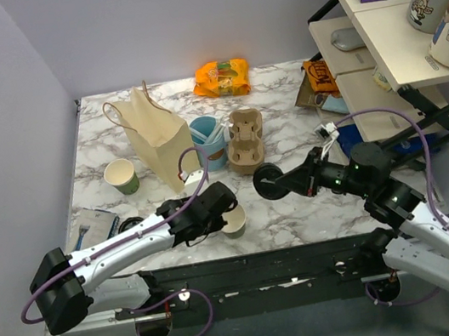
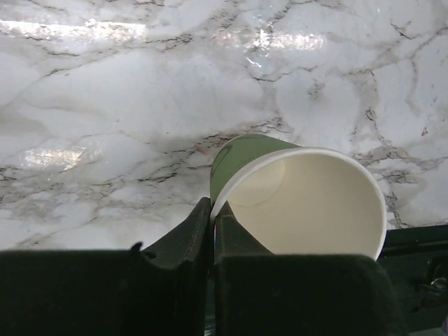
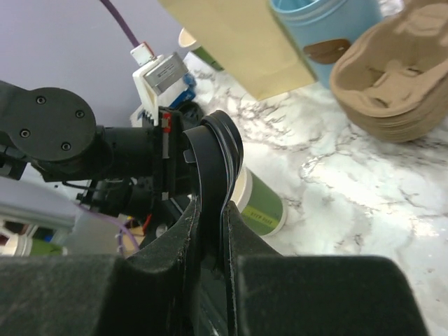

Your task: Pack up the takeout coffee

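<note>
- Your left gripper (image 1: 220,214) is closed narrow on the rim of the takeout coffee cup (image 1: 234,221). In the left wrist view the cup wall runs between the two fingers (image 2: 187,238), and the cream inside faces the camera.
- The cup is low over the marble table (image 1: 301,215), close to the near edge and just beyond the black base rail (image 1: 266,260). You cannot tell whether it touches the marble.
- Your right gripper (image 1: 274,184) is clamped on the black lid (image 1: 264,185), which is held on edge, off the cup and just to its right.
- Bare marble lies between the cup and the tan paper bag (image 1: 159,136) behind it.
- A light-blue cup (image 1: 208,140) and a cardboard cup carrier (image 1: 246,140) crowd the bag's right side. A lidless green cup (image 1: 121,176) sits to its left.
- A shelf unit (image 1: 377,47) overhangs the table's right edge.
</note>
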`<state>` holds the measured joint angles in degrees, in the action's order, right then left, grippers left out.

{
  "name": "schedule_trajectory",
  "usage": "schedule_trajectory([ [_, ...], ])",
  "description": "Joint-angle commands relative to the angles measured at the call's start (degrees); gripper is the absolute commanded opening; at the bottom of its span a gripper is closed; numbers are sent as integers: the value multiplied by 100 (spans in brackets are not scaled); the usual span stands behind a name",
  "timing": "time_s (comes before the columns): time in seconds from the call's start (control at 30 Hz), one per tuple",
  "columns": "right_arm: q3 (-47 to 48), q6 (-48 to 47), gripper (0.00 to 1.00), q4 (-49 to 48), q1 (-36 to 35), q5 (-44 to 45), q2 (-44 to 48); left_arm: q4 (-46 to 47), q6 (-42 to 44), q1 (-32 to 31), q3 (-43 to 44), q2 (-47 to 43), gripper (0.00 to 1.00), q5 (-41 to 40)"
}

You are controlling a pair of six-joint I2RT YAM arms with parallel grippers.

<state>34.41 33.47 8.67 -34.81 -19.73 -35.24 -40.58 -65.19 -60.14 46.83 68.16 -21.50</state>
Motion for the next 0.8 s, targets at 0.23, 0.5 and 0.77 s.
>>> schedule_trajectory([
  [0.23,-58,230,13,-1245,0,-1657,-1080,85,-108,-24,-113,-338,53,-250],
  [0.5,-75,774,14,-1797,-35,-2079,-1792,-626,-565,2,-244,-1673,94,-785],
  [0.77,91,1143,14,-2299,-702,-1668,-2671,-242,-76,573,-736,-3412,99,-129],
])
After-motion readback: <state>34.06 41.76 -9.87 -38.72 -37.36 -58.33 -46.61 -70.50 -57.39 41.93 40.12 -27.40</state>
